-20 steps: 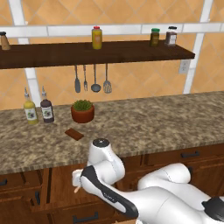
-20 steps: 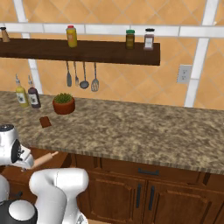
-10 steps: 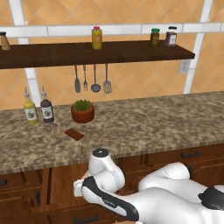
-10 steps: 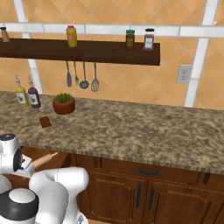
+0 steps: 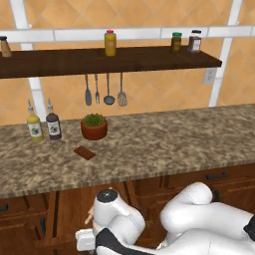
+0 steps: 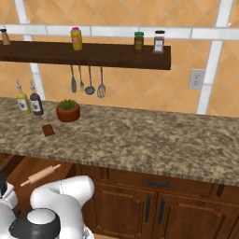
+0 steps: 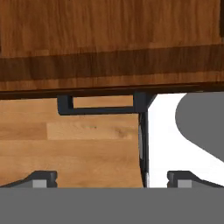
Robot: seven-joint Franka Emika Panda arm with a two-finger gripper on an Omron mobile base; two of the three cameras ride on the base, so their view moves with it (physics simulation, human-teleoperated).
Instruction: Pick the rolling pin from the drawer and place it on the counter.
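One second has brought a clear change: the arm has been lowered and folded in front of the cabinets, so that its white elbow now sits below the edge of the counter [image 5: 149, 149], where earlier it rose level with that edge. The drawer [image 6: 32, 170] stands pulled out, and the rolling pin [image 6: 40, 174] lies loose on its floor at a slant, touched by nothing; in the left base view only one tan end of it is seen beside the arm. This is judged to mean that opening is finished and the reach for the pin is being prepared, with the grasp and the transfer to the counter not yet done.

The hand is held low, outside the drawer front. In the hand view the gripper [image 7: 111, 179] is seen with its two tips spread as wide as they go and nothing between them; the dark drawer handle [image 7: 103, 104] lies ahead of it under the wooden front, with pale floorboards beneath. The hand would need to be moved inward over the drawer before the pin could be approached.
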